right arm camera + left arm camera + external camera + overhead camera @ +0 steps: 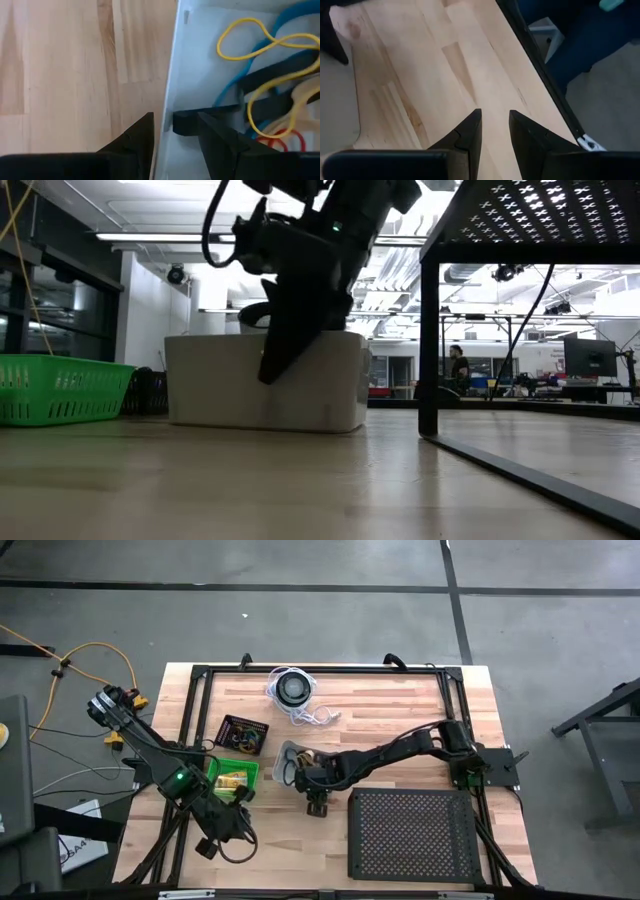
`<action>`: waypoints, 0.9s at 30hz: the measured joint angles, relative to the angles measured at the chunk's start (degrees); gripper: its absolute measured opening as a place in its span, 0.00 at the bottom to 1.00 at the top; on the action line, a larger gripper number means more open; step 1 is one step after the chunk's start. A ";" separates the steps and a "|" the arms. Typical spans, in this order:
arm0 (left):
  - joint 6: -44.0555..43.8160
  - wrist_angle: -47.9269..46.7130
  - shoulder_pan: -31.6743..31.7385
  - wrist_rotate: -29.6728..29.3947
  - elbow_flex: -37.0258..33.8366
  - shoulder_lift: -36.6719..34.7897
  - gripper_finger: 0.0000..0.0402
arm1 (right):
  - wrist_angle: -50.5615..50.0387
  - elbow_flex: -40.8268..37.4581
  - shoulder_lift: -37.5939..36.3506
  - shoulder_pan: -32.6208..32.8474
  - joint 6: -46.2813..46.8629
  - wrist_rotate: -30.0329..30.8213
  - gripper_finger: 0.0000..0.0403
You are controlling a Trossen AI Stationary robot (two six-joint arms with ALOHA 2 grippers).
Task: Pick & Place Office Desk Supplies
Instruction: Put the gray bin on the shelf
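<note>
The office desk supplies I see are yellow (250, 30), blue (260, 50), black (280, 67) and red (282, 137) rubber bands. They lie in a heap inside a white box (290, 753) at mid-table. My right gripper (175, 117) is open and tipped down over the box's wall (171, 75), one finger outside it and one inside above the bands. I see no touch. In the high view it is at the box's near side (297, 772). My left gripper (495, 125) is open over bare wood at the table's near left (228, 825).
A green basket (215, 762) holding yellow packets (232, 780) stands left of the box. Behind the basket is a small black tray (243, 733) of coloured bits. A black disc with a white cord (293, 689) lies at the far middle. A raised black perforated tray (415, 830) fills the near right.
</note>
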 joint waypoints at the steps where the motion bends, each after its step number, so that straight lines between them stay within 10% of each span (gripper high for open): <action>1: 0.00 0.47 0.00 -0.02 0.00 0.00 0.23 | 0.12 0.01 -0.04 -0.02 -0.25 0.14 0.34; 18: 0.00 10.69 0.00 0.00 0.00 0.00 0.23 | 0.64 -0.01 -0.05 -0.11 -2.95 1.88 0.02; 27: 0.00 13.35 -0.01 0.00 0.00 0.00 0.23 | 1.78 -0.02 -1.11 -0.13 -6.32 2.07 0.01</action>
